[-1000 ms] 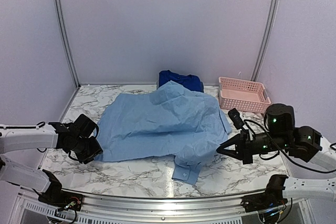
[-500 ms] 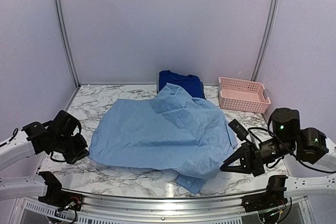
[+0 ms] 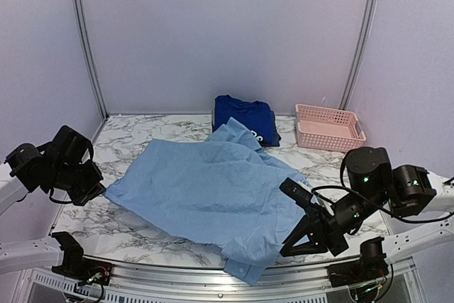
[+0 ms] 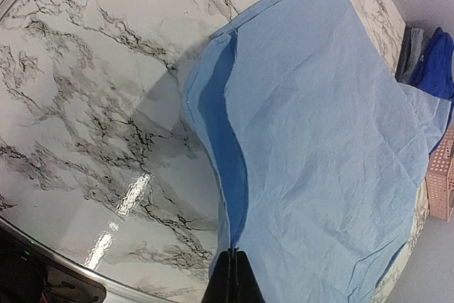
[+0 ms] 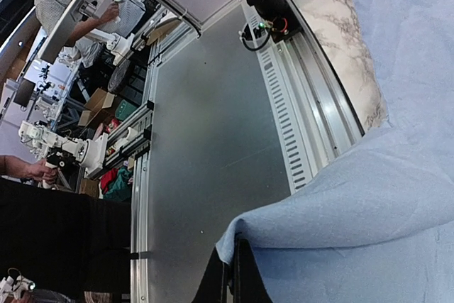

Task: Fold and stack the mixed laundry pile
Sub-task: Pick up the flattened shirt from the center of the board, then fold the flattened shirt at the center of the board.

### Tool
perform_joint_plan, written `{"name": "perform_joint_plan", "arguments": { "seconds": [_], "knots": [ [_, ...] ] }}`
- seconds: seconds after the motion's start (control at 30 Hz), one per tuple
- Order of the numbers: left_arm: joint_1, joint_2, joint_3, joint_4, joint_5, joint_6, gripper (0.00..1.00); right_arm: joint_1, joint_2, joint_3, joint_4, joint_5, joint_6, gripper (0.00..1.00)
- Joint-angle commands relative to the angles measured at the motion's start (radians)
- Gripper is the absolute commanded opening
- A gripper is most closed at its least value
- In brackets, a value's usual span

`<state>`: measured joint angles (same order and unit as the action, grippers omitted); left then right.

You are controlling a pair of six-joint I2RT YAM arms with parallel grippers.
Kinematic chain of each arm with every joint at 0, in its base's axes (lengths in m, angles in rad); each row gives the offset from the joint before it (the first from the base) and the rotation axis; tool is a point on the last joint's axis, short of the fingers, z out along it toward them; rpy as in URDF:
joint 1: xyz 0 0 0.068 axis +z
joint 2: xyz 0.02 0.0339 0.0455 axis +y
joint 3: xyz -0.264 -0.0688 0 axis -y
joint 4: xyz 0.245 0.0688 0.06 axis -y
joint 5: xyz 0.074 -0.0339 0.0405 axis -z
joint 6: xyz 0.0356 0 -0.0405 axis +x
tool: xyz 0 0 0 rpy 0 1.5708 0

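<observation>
A light-blue collared shirt [image 3: 213, 189] lies spread open and creased across the counter [image 3: 135, 133], left of the pink basket [image 3: 330, 136] and nearer the front than it, with one end drooping over the front edge. Just left of the basket sits a folded royal-blue T-shirt [image 3: 241, 111] with white lettering showing, and a dark grey piece [image 4: 406, 51] shows at its edge. The light-blue shirt's far end overlaps the T-shirt's front.

Robotics lab — white-walled booth [image 3: 227, 33], aluminium rails [image 5: 305, 97], more robot rigs [image 5: 57, 147] beyond
</observation>
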<state>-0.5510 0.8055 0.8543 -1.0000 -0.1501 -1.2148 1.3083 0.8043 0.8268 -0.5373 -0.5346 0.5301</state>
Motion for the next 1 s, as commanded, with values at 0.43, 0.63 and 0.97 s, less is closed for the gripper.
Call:
{"name": "perform_joint_plan", "arguments": {
  "seconds": [0.43, 0.63, 0.97],
  "knots": [
    [0.097, 0.256, 0.114, -0.007, -0.006, 0.16, 0.0, -0.26, 0.106, 0.243, -0.173, 0.359, -0.251, 0.0],
    [0.202, 0.394, 0.185, 0.075, 0.002, 0.275, 0.0, -0.543, 0.286, 0.321, -0.169, 0.288, -0.44, 0.0],
    [0.292, 0.619, 0.176, 0.304, 0.081, 0.36, 0.0, -0.746, 0.588, 0.365, -0.069, 0.185, -0.587, 0.0]
  ]
}}
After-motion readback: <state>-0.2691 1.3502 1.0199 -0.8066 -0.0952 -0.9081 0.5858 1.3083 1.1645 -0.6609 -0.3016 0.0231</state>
